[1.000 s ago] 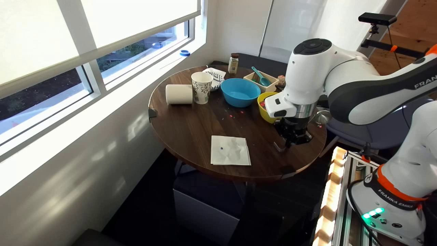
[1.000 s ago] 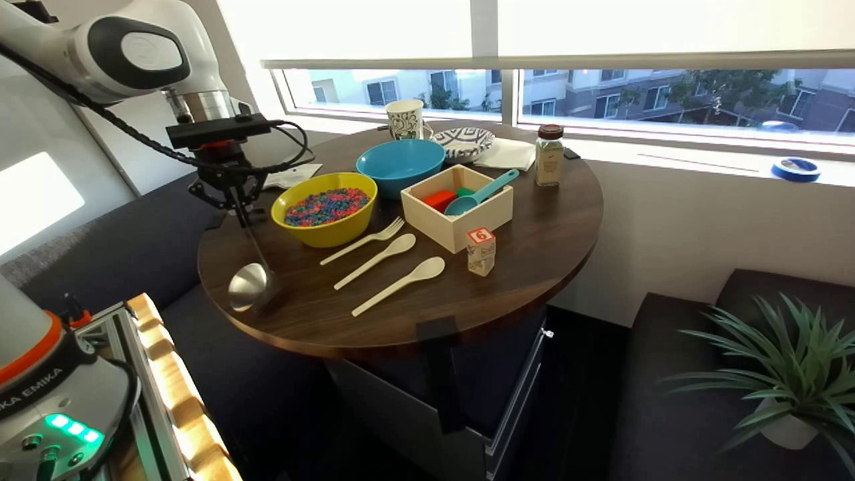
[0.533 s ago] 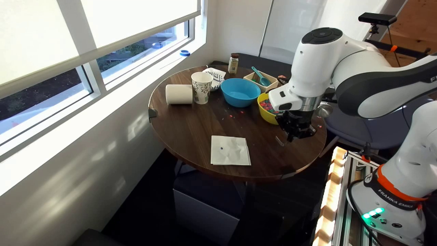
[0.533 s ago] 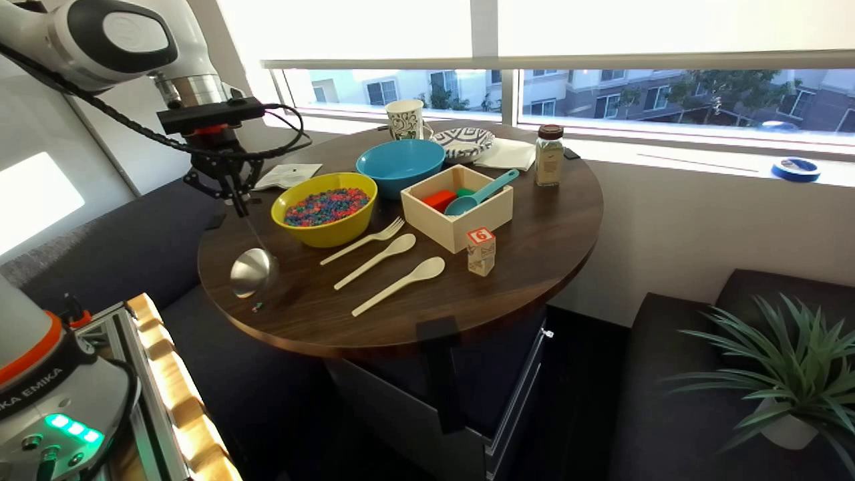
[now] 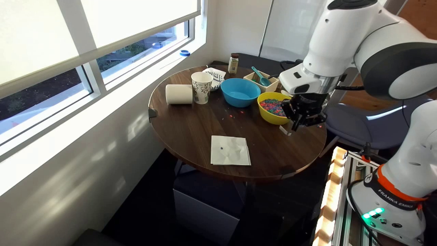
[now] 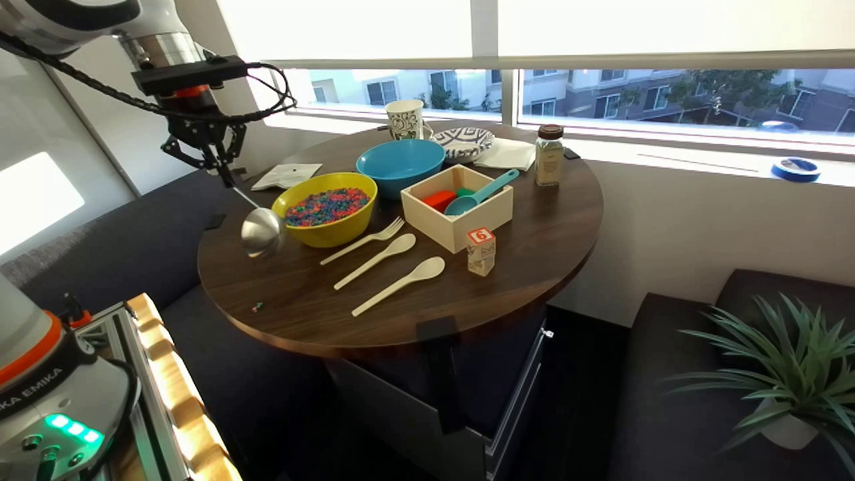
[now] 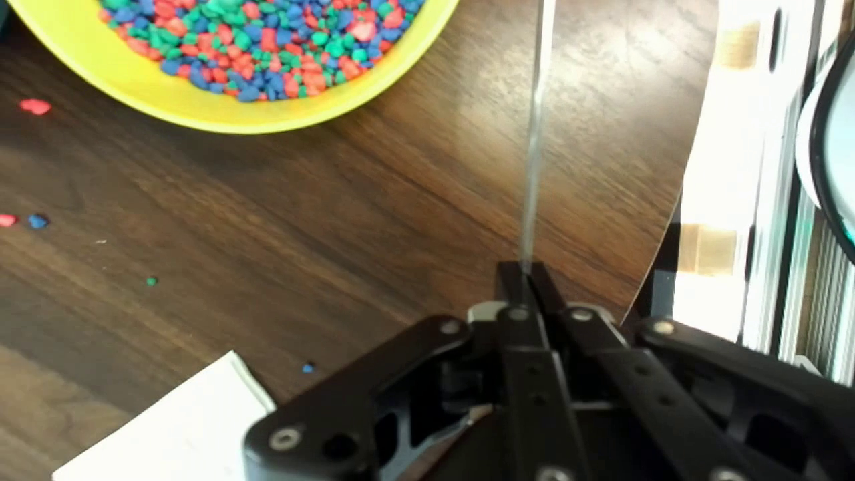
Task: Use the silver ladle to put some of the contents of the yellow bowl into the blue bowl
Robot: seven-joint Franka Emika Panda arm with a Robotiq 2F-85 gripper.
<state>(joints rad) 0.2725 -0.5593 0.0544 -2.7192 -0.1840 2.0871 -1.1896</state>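
Note:
The silver ladle (image 6: 262, 232) hangs in the air on the near side of the yellow bowl (image 6: 330, 236). My gripper (image 7: 526, 270) is shut on its thin handle (image 7: 534, 147); a pale end of the handle (image 5: 285, 130) sticks out past the fingers. Whether pieces lie in the ladle's cup I cannot tell. Small red, blue and green pieces, the contents (image 6: 327, 206), fill much of the yellow bowl. Right behind that bowl stands the blue bowl (image 6: 401, 160), with no pieces visible in it. In an exterior view my gripper (image 6: 228, 182) is left of the yellow bowl, above its rim.
Beside the bowls sits a wooden box (image 6: 434, 230) holding a teal scoop (image 6: 481, 194). A fork (image 6: 364, 240), two spoons (image 6: 401, 284) and stacked letter blocks (image 6: 481, 250) lie nearby. Farther off are a jar (image 6: 549, 157), a paper cup (image 5: 201, 88) and napkins (image 5: 230, 150). Stray pieces (image 6: 258, 307) dot the table.
My gripper has risen, carrying the ladle up from near the table's front edge and toward the yellow bowl. A few loose pieces now show on the table where the ladle's cup was.

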